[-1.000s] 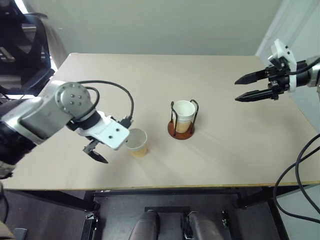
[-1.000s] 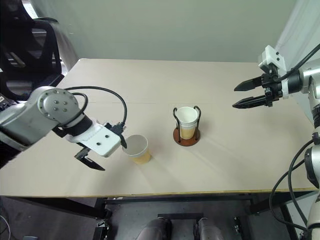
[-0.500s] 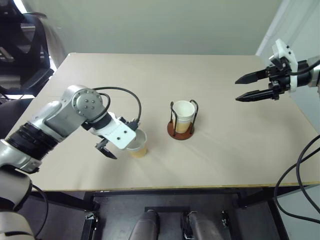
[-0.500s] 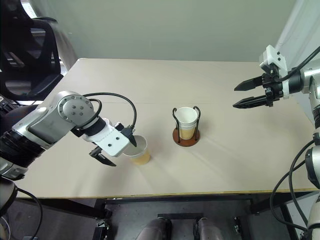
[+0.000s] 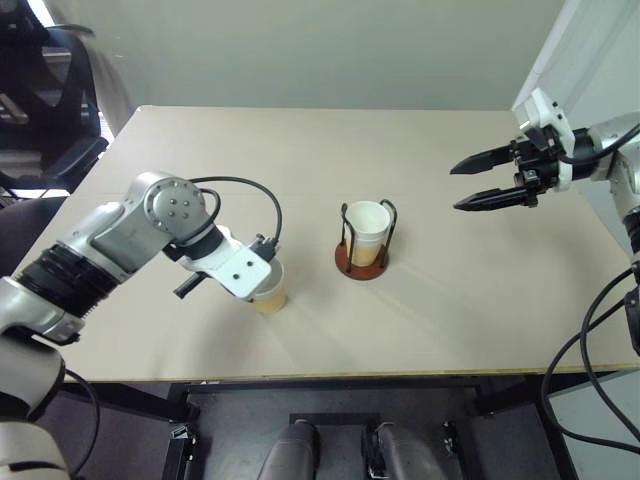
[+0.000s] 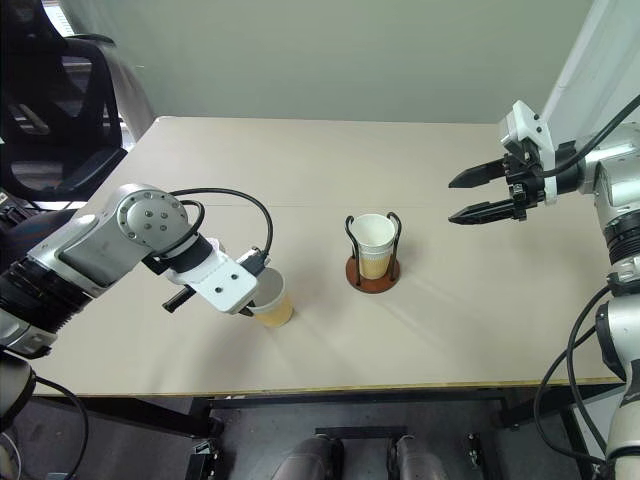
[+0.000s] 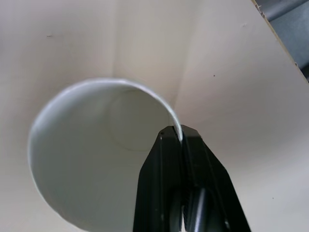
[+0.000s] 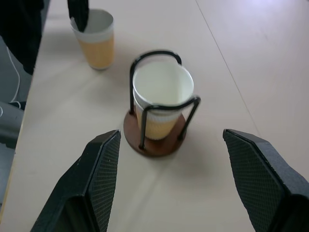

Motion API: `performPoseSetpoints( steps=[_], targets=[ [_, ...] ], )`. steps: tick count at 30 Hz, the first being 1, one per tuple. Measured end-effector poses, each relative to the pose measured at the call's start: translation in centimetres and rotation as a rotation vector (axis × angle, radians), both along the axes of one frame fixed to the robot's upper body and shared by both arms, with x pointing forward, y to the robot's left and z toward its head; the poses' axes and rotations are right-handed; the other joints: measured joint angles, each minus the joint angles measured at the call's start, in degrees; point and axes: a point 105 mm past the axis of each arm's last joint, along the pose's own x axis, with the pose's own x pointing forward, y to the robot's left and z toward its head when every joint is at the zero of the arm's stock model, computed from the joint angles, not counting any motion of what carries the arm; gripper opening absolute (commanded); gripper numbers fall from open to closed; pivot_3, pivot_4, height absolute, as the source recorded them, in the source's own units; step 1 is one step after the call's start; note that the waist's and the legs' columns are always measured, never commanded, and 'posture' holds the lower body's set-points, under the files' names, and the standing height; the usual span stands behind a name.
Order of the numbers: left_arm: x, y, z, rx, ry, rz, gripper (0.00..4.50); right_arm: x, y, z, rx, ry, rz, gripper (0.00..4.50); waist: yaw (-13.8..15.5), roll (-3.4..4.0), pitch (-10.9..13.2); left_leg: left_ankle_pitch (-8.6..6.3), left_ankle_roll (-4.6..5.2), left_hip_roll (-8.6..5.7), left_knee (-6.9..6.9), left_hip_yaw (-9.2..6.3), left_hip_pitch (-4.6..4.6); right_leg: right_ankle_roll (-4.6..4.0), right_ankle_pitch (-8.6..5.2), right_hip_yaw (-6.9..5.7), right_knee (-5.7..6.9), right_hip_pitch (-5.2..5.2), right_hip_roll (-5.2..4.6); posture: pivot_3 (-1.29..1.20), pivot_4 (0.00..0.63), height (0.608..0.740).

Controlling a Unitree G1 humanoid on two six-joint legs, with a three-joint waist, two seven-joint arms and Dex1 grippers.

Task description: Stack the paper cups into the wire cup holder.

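Plain beige bench (image 5: pixel 300 170) against a pale wall, dark chair off by the far left corner. Left claw (image 7: pixel 179 137) is pinched tight on the rim of a cup (image 5: pixel 270 297) standing near the front edge, left of centre, one finger inside and one outside. Right claw (image 5: pixel 472 181) hangs over the right side with fingers spread wide, holding nothing. The holder (image 5: pixel 363 258) sits mid-bench with cups (image 5: pixel 367 228) nested in it.

Loose cup (image 5: pixel 270 297) perhaps half-hidden.
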Motion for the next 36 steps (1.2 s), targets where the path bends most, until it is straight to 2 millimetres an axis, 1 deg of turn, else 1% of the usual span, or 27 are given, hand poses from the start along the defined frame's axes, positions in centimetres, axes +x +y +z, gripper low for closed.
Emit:
performPoseSetpoints(
  steps=[4,9,11,13,17,19,21,23,27,31,36],
  targets=[
    [0.1,0.0,0.5,-0.004,-0.002,0.01,0.05,0.0,0.7,-0.1,0.011,-0.001,0.027,3.43,0.0,0.0,0.0,0.0,0.0,0.0,0.01,0.0,0.0,-0.02,-0.01,0.0,0.0,0.0,0.0,0.0,0.15,0.74],
    [0.5,0.0,2.0,-0.01,-0.022,0.037,0.05,0.1,1.5,-0.3,0.017,0.003,0.048,3.43,0.1,0.0,0.0,0.0,0.0,0.0,0.02,-0.02,-0.03,-0.13,-0.07,-0.01,-0.02,0.0,0.0,0.0,0.15,0.74],
    [1.0,-0.3,3.3,-0.023,-0.042,0.052,0.05,0.2,1.5,-0.4,0.021,0.004,0.048,3.43,0.2,0.0,0.0,0.0,-0.01,0.0,0.03,-0.02,-0.05,-0.14,-0.08,-0.01,-0.04,0.0,-0.01,0.0,0.15,0.74],
    [1.9,-0.7,5.0,-0.041,-0.084,0.061,0.05,0.3,1.5,-0.3,0.022,0.003,0.046,3.43,0.3,0.0,0.0,0.0,0.0,-0.01,0.04,-0.02,-0.09,-0.17,-0.08,-0.01,-0.08,0.0,-0.01,0.0,0.15,0.74],
    [4.4,-2.9,9.3,-0.094,-0.193,0.06,0.05,0.4,1.6,0.0,0.025,-0.009,0.047,3.43,0.7,0.0,0.0,-0.01,-0.01,-0.02,0.06,0.0,-0.13,-0.17,-0.06,0.0,-0.13,0.01,-0.03,0.0,0.15,0.74],
    [5.3,-3.7,10.9,-0.109,-0.236,0.062,0.05,0.5,1.7,0.2,0.026,-0.018,0.048,3.43,0.7,0.0,0.0,-0.04,0.01,-0.02,0.03,0.0,-0.13,-0.16,-0.05,0.01,-0.18,0.02,-0.03,0.0,0.15,0.74],
    [6.4,-4.5,11.9,-0.125,-0.256,0.078,0.05,0.6,1.4,0.3,0.028,-0.019,0.035,3.43,0.8,-0.01,0.0,-0.06,0.02,-0.02,0.02,-0.02,-0.13,0.04,0.04,0.0,-0.18,0.02,-0.02,0.0,0.15,0.74],
    [7.1,-5.3,12.3,-0.144,-0.263,0.082,0.05,0.7,1.3,0.3,0.021,-0.023,0.028,3.43,0.8,-0.01,0.0,-0.1,0.04,-0.02,0.0,-0.01,-0.12,0.26,0.12,0.0,-0.17,0.02,-0.01,0.0,0.15,0.74],
    [7.9,-6.7,12.1,-0.175,-0.246,0.084,0.05,0.8,1.0,0.1,0.018,-0.024,0.018,3.43,0.9,0.01,0.0,-0.26,0.09,0.01,-0.01,0.0,-0.17,0.47,0.09,0.0,-0.2,0.01,0.0,0.0,0.15,0.74],
    [8.1,-8.2,12.4,-0.198,-0.249,0.057,0.05,0.8,0.9,0.2,0.016,-0.026,0.016,3.43,0.9,0.02,0.0,-0.39,0.14,0.01,-0.01,0.03,-0.21,0.58,0.03,0.0,-0.28,-0.01,0.05,0.0,0.15,0.74],
    [8.0,-9.6,13.2,-0.208,-0.273,0.027,0.05,0.8,0.6,0.2,0.009,-0.028,0.004,3.43,1.2,0.04,0.0,-0.5,0.24,0.0,0.03,0.07,-0.22,0.67,-0.04,0.02,-0.29,0.02,0.03,0.0,0.15,0.74]
  ],
)
